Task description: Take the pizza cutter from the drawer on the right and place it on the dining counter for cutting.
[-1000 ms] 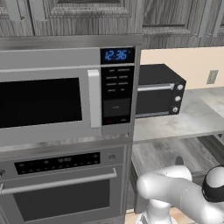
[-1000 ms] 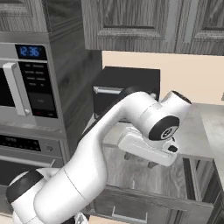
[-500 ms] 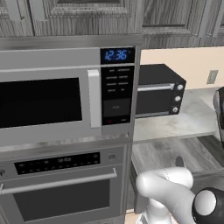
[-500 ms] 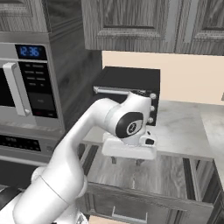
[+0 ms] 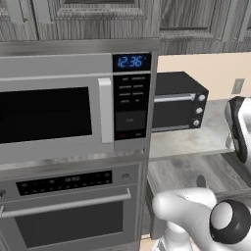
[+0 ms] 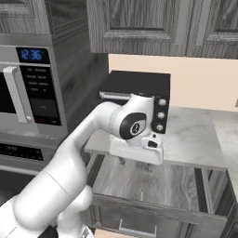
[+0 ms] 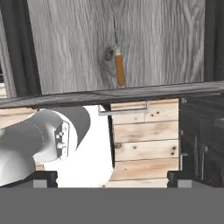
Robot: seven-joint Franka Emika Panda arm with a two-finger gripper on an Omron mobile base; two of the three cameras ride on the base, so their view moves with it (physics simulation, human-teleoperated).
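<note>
Your gripper (image 7: 112, 177) hangs above the open drawer (image 7: 131, 39), fingers (image 7: 46, 177) spread wide and holding nothing. Beyond the drawer's front edge, the pizza cutter (image 7: 119, 68) lies on the grey wood floor inside, its brown handle toward you, untouched.

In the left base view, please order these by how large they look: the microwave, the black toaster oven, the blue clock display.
1. Microwave, largest by far.
2. Black toaster oven; it stands farther back, so part of the difference may be distance.
3. Blue clock display, smallest.
</note>
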